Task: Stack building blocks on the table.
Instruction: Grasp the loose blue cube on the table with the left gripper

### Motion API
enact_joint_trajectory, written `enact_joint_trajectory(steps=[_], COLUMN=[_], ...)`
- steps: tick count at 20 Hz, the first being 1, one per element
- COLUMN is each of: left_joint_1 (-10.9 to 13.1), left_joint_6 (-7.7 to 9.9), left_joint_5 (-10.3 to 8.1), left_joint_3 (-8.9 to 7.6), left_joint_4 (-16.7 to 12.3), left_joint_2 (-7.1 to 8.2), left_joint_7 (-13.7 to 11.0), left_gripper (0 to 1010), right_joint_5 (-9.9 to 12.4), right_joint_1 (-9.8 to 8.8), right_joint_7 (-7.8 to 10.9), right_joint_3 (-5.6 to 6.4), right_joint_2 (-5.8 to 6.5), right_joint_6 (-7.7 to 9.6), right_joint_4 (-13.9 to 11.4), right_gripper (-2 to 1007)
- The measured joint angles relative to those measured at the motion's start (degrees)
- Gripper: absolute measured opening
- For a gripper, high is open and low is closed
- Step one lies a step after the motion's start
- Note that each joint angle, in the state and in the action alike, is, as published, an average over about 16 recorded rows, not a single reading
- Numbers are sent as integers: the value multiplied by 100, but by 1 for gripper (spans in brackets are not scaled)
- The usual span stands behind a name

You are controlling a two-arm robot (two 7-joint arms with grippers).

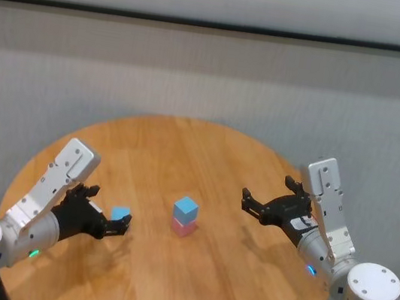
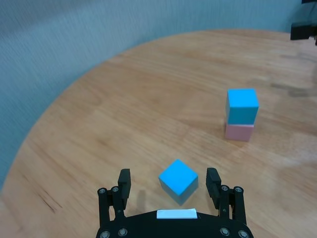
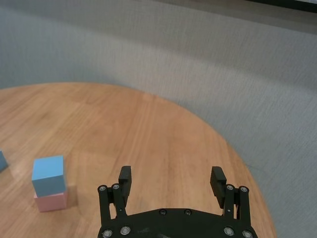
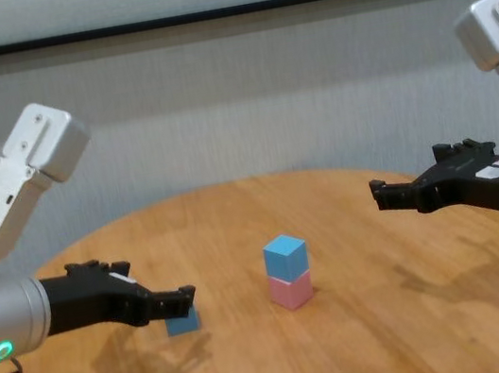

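A light blue cube (image 1: pixel 185 208) sits on a pale pink cube (image 1: pixel 183 227) near the middle of the round wooden table (image 1: pixel 185 148). The stack also shows in the chest view (image 4: pixel 285 257) and in the left wrist view (image 2: pixel 242 105). A second light blue cube (image 1: pixel 120 214) lies on the table to the left. My left gripper (image 1: pixel 121 223) is open above it: in the left wrist view the cube (image 2: pixel 178 179) lies between the spread fingers (image 2: pixel 124 181), not touching them. My right gripper (image 1: pixel 249 201) is open and empty, above the table to the right of the stack.
The table's edge curves close behind and beside both arms. A grey wall (image 1: pixel 212 76) stands behind the table. Bare wood lies between the stack and each gripper.
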Motion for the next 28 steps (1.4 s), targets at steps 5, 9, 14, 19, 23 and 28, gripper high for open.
enact_joint_trajectory(steps=[5,9,14,19,23,28], left_joint_1=[-18,-34,-73,-133,-194,-297], left_joint_6=[19,25,2,-38,-81,-151], left_joint_5=[-75,-120,-162,-186,-194,-190], left_joint_3=[16,44,84,117,141,178], left_joint_4=[105,199,329,465,590,780], left_joint_2=[-64,-106,-161,-204,-234,-274], left_joint_7=[1,-8,-17,-20,-25,-46], left_gripper=[1000,1000,1000,1000,1000,1000], right_joint_5=[-2,-3,-4,-3,-3,-3], right_joint_1=[2,2,3,3,3,3], right_joint_7=[0,0,0,0,0,0], right_joint_3=[-2,-2,-3,-3,-3,-3], right_joint_2=[2,3,3,4,4,4], right_joint_6=[-3,-5,-7,-8,-9,-9], right_joint_4=[-3,-4,-6,-7,-7,-7], right_gripper=[1004,1004,1005,1005,1004,1004])
